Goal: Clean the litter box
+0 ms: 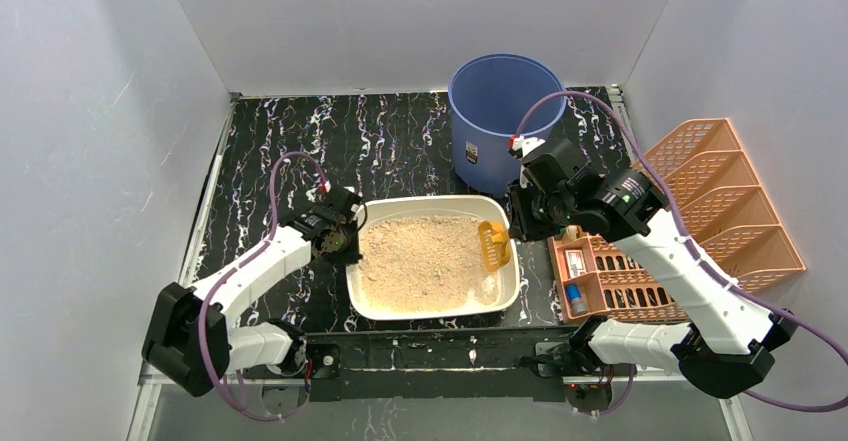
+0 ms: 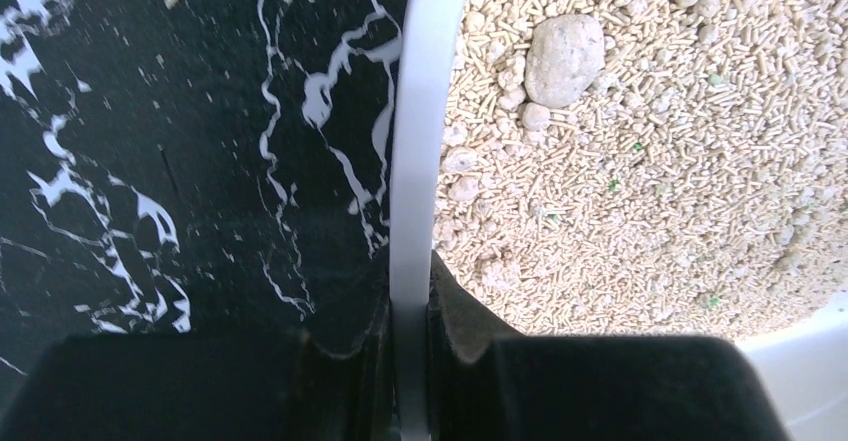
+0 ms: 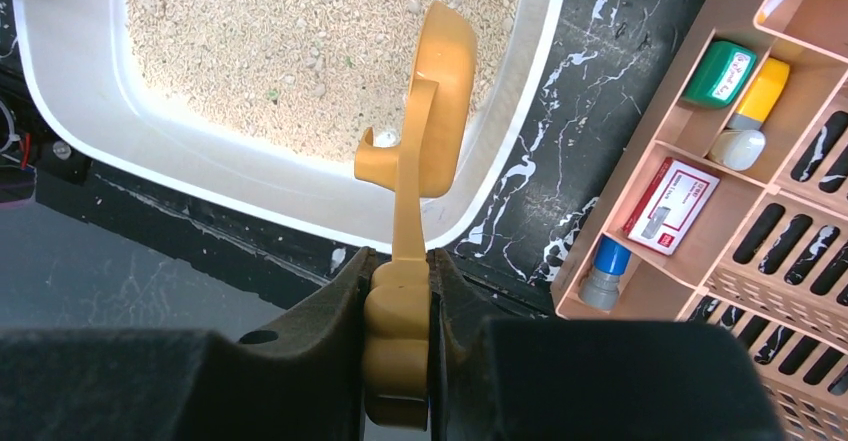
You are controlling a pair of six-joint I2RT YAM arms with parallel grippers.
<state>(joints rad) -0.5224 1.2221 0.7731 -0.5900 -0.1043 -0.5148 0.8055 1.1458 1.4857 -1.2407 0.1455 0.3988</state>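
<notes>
While both claws are gripping: notes are running from the fingers outward.
Right claw [image 3: 400, 279]: pressing together on the handle of the orange scoop [image 3: 440, 81], with a jaw touching each side of it.
Scoop: hanging bowl-forward over the right end of the litter box [image 3: 90, 111], above the litter and apparently not digging in; the bowl is looking empty.
Left claw [image 2: 410, 306]: pinching the litter box's left rim, with one finger outside and one inside against the litter.
Litter box: sitting on the black marbled table [image 1: 400, 141] between the two arms, holding tan litter.
Clumps: a pale lump [image 2: 563, 58] is lying on the litter just inside the left rim, with smaller ones lying around it.
Blue bucket [image 1: 490, 91]: standing just beyond the litter box's far right corner.
Rack [image 1: 720, 201]: sitting just beside the litter box's right side.
Step in hand (judgement): lining the scoop up for a pass through the litter while the left claw is shifting the box.
Doing it well (judgement): entering shallow and sliding under a lump, not shoving it; gripping the rim firmly so the box is not skidding; lifting level, shaking loose litter back over the box, then clearing the rim before heading for the bucket.
</notes>
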